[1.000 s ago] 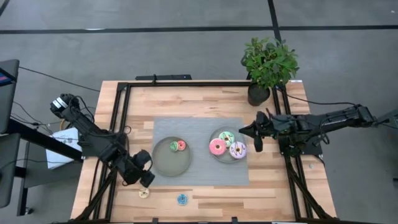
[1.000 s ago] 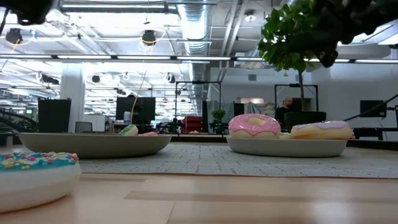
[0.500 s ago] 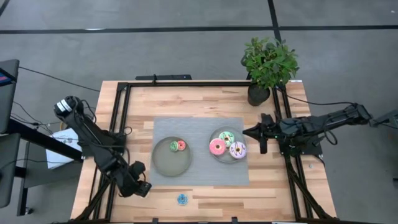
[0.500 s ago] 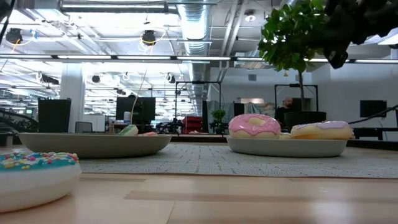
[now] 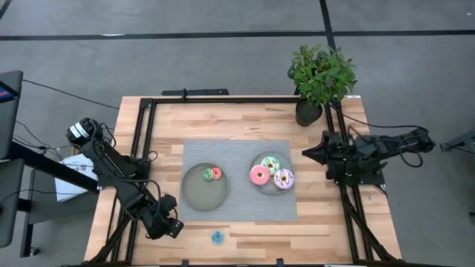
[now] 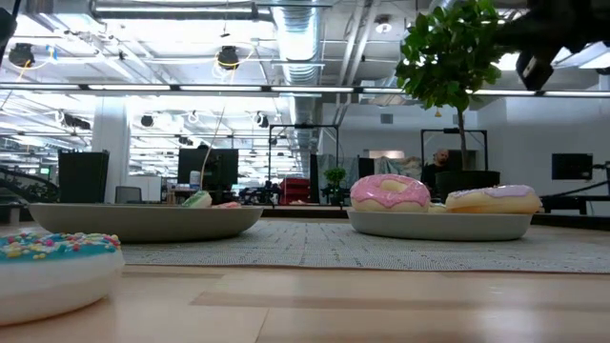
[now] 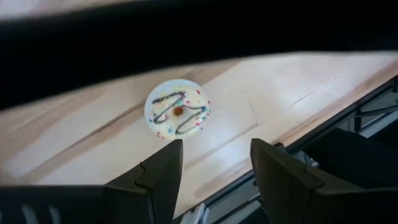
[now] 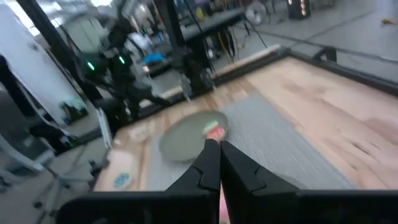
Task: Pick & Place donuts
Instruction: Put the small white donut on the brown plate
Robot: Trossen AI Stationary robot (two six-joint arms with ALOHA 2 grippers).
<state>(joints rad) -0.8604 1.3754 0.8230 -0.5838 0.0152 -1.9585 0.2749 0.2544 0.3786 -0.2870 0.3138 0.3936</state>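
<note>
Seen from above, at far left near the front edge of the wooden surface [image 5: 223, 119]: left gripper [image 5: 168, 227], lowered over the cream donut [image 7: 178, 110], fingers [image 7: 153, 180] part open above it, not touching. Just to the right, alone on bare wood by the front edge: blue donut [image 5: 217, 237]. On the grey mat [image 5: 239, 152], left plate [image 5: 194, 196] holding the tiny green donut [image 5: 208, 173] and red donut [image 5: 217, 173] side by side near its far rim. Right plate [image 5: 258, 185] holding three larger ones packed close: pink donut [image 5: 260, 175], green-white sprinkled donut [image 5: 270, 163], white-purple sprinkled donut [image 5: 283, 179]. Further right, right gripper [image 5: 312, 153], well apart from the right plate, fingers [image 8: 208, 162] pressed together on nothing. Potted plant [image 5: 319, 74] at the far right corner.

Beyond the surface: open workroom with ceiling ducts, lights and monitors.

Compared with a second ago: left gripper now covering the cream donut from above; right arm drawn back from the right plate toward the surface's right edge.
</note>
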